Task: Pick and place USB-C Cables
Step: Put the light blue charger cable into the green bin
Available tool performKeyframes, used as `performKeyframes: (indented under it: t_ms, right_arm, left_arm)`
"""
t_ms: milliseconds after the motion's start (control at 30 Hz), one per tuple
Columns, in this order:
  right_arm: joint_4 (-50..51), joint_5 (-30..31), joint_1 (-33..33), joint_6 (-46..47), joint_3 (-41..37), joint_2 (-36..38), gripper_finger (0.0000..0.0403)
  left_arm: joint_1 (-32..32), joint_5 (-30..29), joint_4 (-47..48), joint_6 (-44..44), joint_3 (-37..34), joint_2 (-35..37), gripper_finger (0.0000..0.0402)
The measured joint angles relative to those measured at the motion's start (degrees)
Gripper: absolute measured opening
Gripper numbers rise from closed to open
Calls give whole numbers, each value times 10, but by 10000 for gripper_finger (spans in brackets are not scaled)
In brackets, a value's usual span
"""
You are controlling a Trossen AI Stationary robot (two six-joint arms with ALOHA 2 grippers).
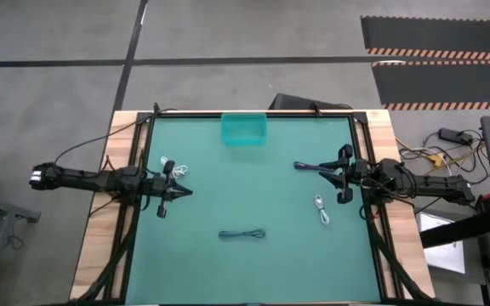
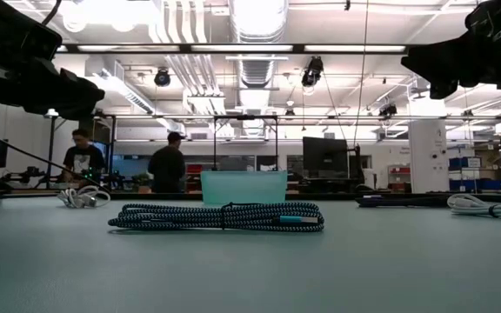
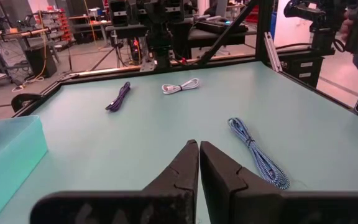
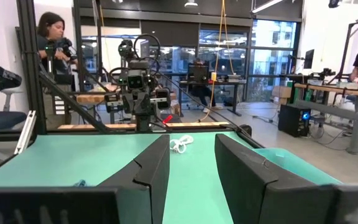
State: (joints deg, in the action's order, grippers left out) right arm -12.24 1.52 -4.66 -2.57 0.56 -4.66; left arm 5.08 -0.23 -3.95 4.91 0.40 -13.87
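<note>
Several small bundled cables lie flat on the green table. A white cable [image 1: 174,168] lies just beyond my left gripper [image 1: 184,192], which hovers shut near the table's left edge. A dark blue-and-white braided cable [image 1: 242,235] [image 2: 220,217] rests near the table's middle front. A second white cable [image 1: 322,209] and a purple cable [image 1: 306,167] lie by my right gripper [image 1: 340,176], which hangs open near the right edge. The left wrist view shows the shut fingers [image 3: 199,146] with the braided cable [image 3: 258,153] ahead. In the right wrist view the open gripper [image 4: 191,152] faces the far white cable [image 4: 181,144].
A teal translucent bin [image 1: 243,130] [image 2: 243,186] stands at the middle of the table's far edge. Black frame rails [image 1: 143,161] run along the table's left and right sides. People stand at benches in the room behind [image 2: 167,165].
</note>
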Motion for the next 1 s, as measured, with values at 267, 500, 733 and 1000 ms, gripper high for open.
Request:
performKeyframes:
  t_ms: [267,500,733,1000]
  right_arm:
    - [0,0,0,46,0,0,118]
    - [-3,0,0,57,0,0,118]
    - [-7,0,0,82,0,0,118]
    - [-13,0,0,195,0,0,118]
  left_arm:
    - [0,0,-96,0,0,-2,1]
    - [0,0,-237,-47,0,-3,1]
    - [0,0,-288,-44,0,-3,1]
    - [-1,-1,-339,46,0,-7,1]
